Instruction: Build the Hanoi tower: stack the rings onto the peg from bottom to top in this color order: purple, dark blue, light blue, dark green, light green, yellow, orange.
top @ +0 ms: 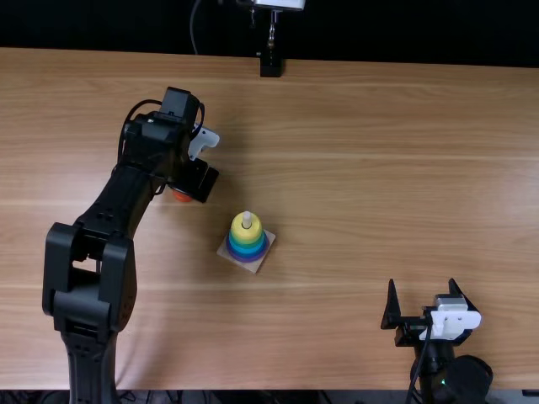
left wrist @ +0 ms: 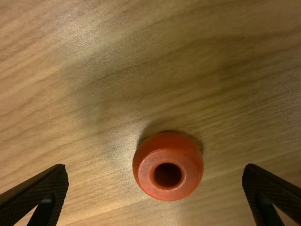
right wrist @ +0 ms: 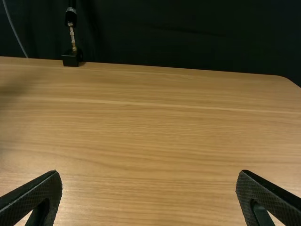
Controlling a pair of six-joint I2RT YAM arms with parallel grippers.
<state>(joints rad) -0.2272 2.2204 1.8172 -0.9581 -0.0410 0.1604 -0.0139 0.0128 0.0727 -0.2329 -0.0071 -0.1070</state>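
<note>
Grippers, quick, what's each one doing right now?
Left gripper: open, holding nothing, its fingers either side of the orange ring.
Right gripper: open, holding nothing.

You see a light brown wooden table [top: 379,168] with streaky grain running across the frame of the top view. Behind its far edge, along the top of that frame, you have a black backdrop [top: 413,29]. At top centre, a metal post [top: 272,29] stands in a black block [top: 270,66], and a thin cable [top: 193,25] hangs to its left. In your right wrist view, the tabletop's corner rounds off at upper right, and a black gripper finger shows at lower left.
</note>
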